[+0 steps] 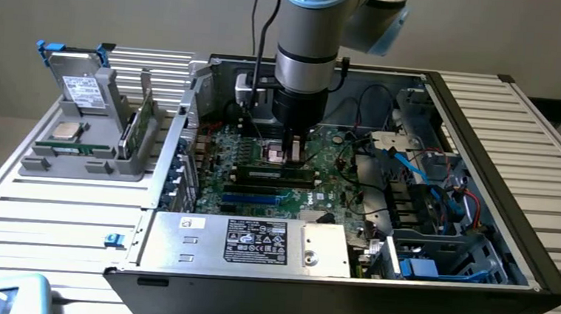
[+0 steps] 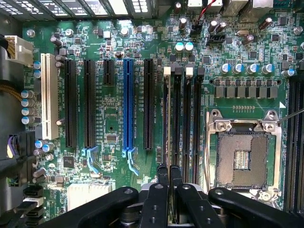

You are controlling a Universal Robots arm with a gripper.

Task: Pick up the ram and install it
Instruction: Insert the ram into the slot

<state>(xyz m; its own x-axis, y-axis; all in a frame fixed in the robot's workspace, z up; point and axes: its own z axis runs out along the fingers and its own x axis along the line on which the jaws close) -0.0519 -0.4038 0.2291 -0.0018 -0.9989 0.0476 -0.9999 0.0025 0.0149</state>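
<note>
Hand (image 2: pixel 169 170) gripping ram (image 1: pixel 275 176) (edge-on), inside open case (image 1: pixel 329 306)

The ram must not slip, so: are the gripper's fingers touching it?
Touching. The wrist view shows the gripper shut on the ram, both fingers pressed against its thin edge, no gap.

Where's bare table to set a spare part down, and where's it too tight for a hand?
Free: table slats between the gray parts holder and the power supply; slats on the exterior view's right of the case. Crowded: cables and motherboard around the gripper.
</note>
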